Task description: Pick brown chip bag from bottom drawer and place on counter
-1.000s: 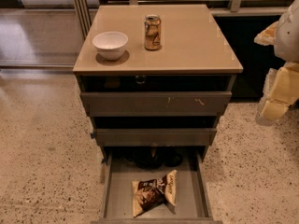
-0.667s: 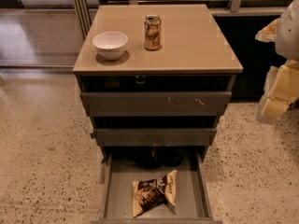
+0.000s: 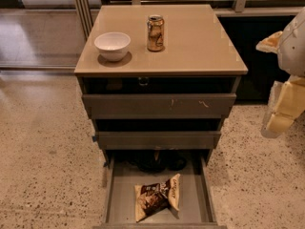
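Observation:
The brown chip bag (image 3: pixel 158 200) lies crumpled on the flat grey floor of the open bottom drawer (image 3: pixel 190 209), near its front and slightly left of centre. The two grey drawers above it are pushed nearly in. The glossy beige counter (image 3: pixel 200 42) tops the cabinet. My gripper (image 3: pixel 280 106), white and cream, hangs at the right edge of the view, beside the cabinet at about the height of the upper drawers. It is well apart from the bag and holds nothing I can see.
A white bowl (image 3: pixel 112 45) stands on the counter's front left part and a gold drink can (image 3: pixel 155 32) near its middle. Dark round objects (image 3: pixel 157 162) sit at the back of the bottom drawer. Speckled terrazzo floor (image 3: pixel 43 166) surrounds the cabinet. Railings and glass stand behind.

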Motion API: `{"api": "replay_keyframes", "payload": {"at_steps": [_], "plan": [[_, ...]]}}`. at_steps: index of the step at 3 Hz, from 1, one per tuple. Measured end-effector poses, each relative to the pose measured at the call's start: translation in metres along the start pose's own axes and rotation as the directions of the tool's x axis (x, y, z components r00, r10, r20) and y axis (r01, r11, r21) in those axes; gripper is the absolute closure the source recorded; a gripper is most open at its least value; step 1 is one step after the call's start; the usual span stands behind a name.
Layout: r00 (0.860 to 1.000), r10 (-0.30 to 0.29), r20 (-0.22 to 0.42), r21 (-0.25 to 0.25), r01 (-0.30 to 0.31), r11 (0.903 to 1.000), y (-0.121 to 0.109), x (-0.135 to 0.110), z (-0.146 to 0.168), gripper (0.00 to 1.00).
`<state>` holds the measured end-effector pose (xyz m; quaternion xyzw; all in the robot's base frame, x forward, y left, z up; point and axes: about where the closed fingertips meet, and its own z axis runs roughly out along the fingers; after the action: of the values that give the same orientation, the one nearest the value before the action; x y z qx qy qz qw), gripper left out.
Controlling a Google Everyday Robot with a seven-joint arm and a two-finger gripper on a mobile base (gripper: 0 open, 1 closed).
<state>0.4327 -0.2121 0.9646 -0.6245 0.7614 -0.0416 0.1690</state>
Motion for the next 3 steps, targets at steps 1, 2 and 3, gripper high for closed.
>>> {"api": "replay_keyframes", "payload": {"at_steps": [1, 2, 3], "plan": [[0.999, -0.025, 0.023, -0.038, 0.026, 0.9989, 0.015, 0.007, 0.028, 0.00], [0.997, -0.057, 0.058, -0.126, 0.064, 0.9899, 0.040, 0.030, 0.083, 0.00], [0.995, -0.061, 0.081, -0.190, 0.076, 0.9788, 0.059, 0.054, 0.125, 0.00]]}}
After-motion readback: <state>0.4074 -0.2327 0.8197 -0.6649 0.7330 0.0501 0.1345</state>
